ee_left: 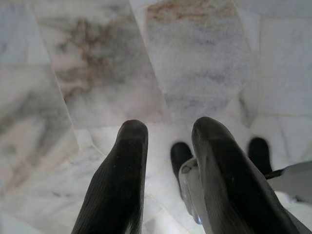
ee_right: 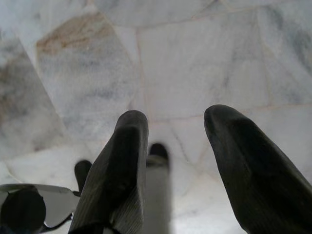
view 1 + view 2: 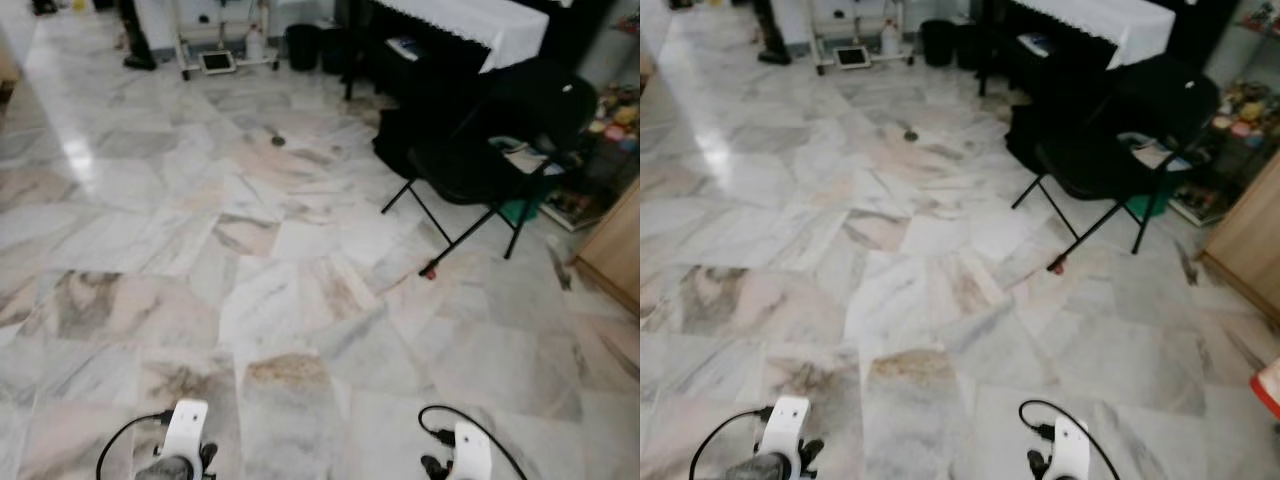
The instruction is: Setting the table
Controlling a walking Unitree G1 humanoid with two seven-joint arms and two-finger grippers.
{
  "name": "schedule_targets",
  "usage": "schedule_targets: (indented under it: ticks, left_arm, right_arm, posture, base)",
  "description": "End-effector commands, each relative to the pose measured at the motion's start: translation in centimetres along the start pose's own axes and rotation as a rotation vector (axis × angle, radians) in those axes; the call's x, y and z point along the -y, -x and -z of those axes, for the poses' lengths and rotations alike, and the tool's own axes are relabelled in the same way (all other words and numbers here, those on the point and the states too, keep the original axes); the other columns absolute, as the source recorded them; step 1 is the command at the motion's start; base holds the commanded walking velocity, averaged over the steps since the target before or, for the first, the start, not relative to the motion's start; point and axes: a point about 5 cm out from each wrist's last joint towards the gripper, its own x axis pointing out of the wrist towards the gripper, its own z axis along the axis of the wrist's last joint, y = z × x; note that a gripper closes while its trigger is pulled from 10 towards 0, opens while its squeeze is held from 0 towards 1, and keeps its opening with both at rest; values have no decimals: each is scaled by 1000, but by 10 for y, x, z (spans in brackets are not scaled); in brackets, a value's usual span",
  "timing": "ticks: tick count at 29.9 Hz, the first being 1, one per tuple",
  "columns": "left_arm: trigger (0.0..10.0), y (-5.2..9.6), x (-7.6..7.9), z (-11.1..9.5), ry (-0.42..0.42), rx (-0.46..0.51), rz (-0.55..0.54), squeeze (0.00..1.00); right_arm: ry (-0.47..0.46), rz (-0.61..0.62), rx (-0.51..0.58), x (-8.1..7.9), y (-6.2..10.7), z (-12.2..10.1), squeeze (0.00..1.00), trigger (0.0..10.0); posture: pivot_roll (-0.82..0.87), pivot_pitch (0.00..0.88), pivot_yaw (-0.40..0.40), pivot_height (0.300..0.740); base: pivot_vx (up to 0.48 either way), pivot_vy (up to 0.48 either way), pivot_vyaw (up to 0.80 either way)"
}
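- Underfoot, the floor (image 3: 300, 300) is polished marble in grey, white and rust-veined slabs, with a bright glare patch at the far left.
- One black folding chair (image 3: 490, 150) stands on the floor to the right, some papers on its seat, a red tip on one foot.
- One tabletop (image 3: 470, 25) covered by a white cloth stands at the back, right of centre, behind the chair and well apart from both grippers; what lies on it cannot be made out.
- One white wheeled stand (image 3: 225, 55) sits at the far wall, one dark bin (image 3: 302, 45) beside it.
- One wooden cabinet (image 3: 615, 245) edge shows at the right border, with shelves of coloured items (image 3: 615, 115) behind it.
- Two arms hang low, each with a black cable looping at the wrist.
- Left gripper (image 1: 168, 146): fingers parted, nothing between them, pointing down at the floor.
- Right gripper (image 2: 178, 141): fingers spread wide, empty, also pointing down at the floor.
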Motion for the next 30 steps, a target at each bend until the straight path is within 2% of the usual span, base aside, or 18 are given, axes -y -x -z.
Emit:
schedule_targets:
  ticks: [1,30]
  left_arm:
    - [10000,0,6,3,-4,-10,16,0]
    - [10000,-1,7,-4,-15,13,31,0]
  right_arm:
    - [13,16,-7,6,1,1,0,10000]
    - [12,16,-12,4,1,2,0,10000]
  posture:
    - [63,0,-39,740]
    - [66,0,-37,740]
  base:
    - [0,0,-769]
    - [0,0,-768]
